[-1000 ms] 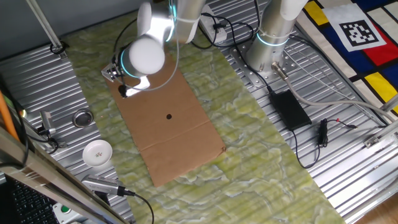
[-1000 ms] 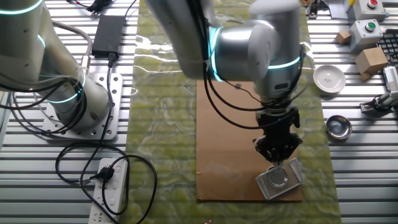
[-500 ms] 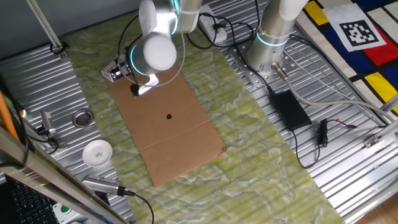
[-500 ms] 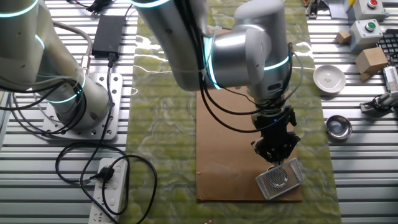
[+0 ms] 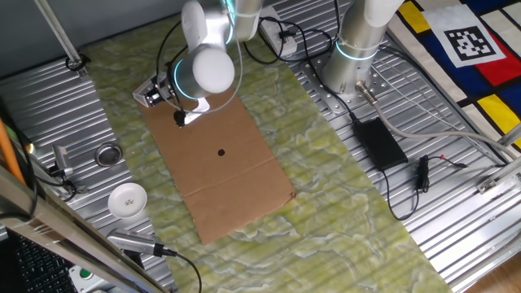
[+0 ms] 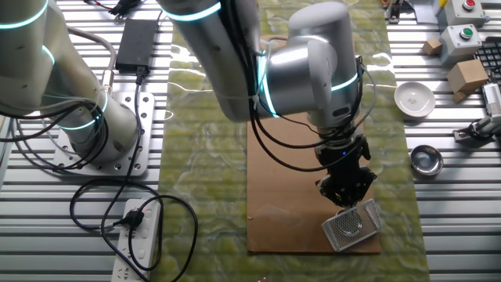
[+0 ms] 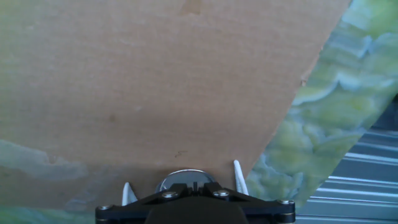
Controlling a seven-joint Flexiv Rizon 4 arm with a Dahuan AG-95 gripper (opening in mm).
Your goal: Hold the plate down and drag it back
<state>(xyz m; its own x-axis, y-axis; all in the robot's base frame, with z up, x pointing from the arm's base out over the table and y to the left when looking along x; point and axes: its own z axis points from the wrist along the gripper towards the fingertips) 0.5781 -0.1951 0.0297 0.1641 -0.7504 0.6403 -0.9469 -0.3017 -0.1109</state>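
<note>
Compared with 1 second ago, the arm has turned the hand a little, with the fingers staying nearly in place over the cardboard sheet [image 6: 313,180], and the wrist housing sits lower and further right in the one fixed view.

Nearest the hand camera, the gripper [image 7: 181,185] points down at the sheet. Its 2 white fingertips [image 7: 238,176] stand spread apart, with the plate [image 7: 184,178] showing as a shiny grey arc between them at the bottom edge; whether they touch it I cannot tell. That puts the plate on the cardboard near the sheet's end, under the hand and hidden by it in one fixed view but partly visible in the other.

Judging by its look, the plate is thin, stiff metal, light and slick, so it would probably skate on cardboard unless pressed flat from above near its centre; taking it by the rim seems harder.

Just past the gripper lies a perforated metal piece [image 6: 351,225] at the sheet's corner. Further off, on the ribbed table [image 6: 438,235], a metal ring with a dark centre [image 6: 427,159] sits beside the green mat [image 6: 203,157], and beyond it a white patterned bowl [image 6: 414,99], which looks empty.
</note>
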